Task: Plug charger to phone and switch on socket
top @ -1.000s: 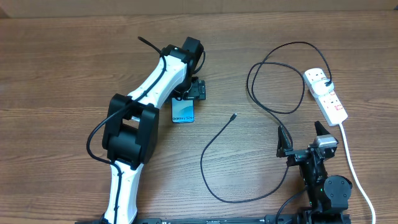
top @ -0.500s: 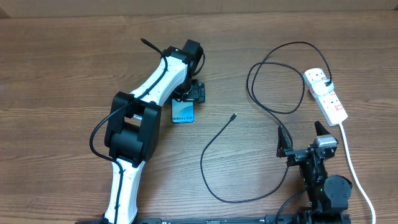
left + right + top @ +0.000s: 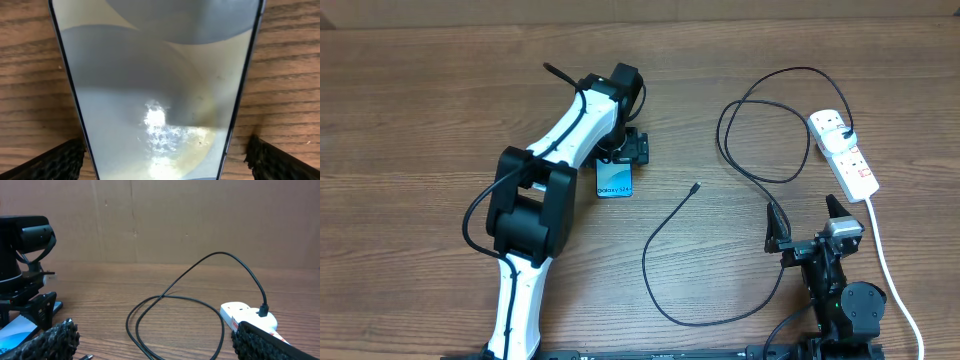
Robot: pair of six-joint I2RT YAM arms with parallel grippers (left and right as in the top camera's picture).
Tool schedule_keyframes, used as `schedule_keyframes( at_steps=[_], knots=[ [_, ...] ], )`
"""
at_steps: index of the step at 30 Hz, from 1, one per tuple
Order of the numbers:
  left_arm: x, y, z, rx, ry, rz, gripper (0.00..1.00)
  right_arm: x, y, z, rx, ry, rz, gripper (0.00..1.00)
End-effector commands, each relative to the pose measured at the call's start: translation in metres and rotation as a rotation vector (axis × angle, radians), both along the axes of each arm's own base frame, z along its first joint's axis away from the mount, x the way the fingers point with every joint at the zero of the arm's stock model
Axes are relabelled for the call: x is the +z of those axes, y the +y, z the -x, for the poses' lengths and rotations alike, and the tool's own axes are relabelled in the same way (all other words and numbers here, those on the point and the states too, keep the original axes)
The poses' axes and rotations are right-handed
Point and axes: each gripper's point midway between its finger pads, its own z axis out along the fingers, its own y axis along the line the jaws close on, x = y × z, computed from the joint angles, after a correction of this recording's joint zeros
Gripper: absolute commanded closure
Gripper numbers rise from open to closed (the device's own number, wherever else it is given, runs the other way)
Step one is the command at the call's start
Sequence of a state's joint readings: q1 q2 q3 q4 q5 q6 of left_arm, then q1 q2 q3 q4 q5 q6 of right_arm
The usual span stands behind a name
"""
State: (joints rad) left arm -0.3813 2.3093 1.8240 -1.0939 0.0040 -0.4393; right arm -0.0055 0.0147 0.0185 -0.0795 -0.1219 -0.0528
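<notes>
The right end effector (image 3: 160,347) shows only its two ribbed black fingertips (image 3: 52,341), at the near left and near right corners, set wide apart. Between them lies the wooden surface (image 3: 100,292). The charger (image 3: 166,296) loops across the middle, and its plug (image 3: 263,311) stands in the white socket (image 3: 245,316) at near right. At left, the black left arm (image 3: 22,245) stands over the phone (image 3: 15,330), of which only a pale blue corner shows. A brown wall (image 3: 200,215) closes the far side.
</notes>
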Motion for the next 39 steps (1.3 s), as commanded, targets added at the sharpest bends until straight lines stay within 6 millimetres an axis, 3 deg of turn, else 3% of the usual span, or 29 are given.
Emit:
schedule_keyframes(
  at_steps=[1, 39],
  knots=[
    [-0.0241, 0.0107, 0.0052, 0.0, 0.061, -0.005, 0.01, -0.0015, -0.0009, -0.0001, -0.008, -0.005, 0.004, 0.0],
    [-0.0242, 0.0114, 0.0039, -0.007, 0.057, -0.005, 0.05, -0.0015, -0.0009, -0.0001, -0.008, -0.005, 0.004, 0.0]
  ],
)
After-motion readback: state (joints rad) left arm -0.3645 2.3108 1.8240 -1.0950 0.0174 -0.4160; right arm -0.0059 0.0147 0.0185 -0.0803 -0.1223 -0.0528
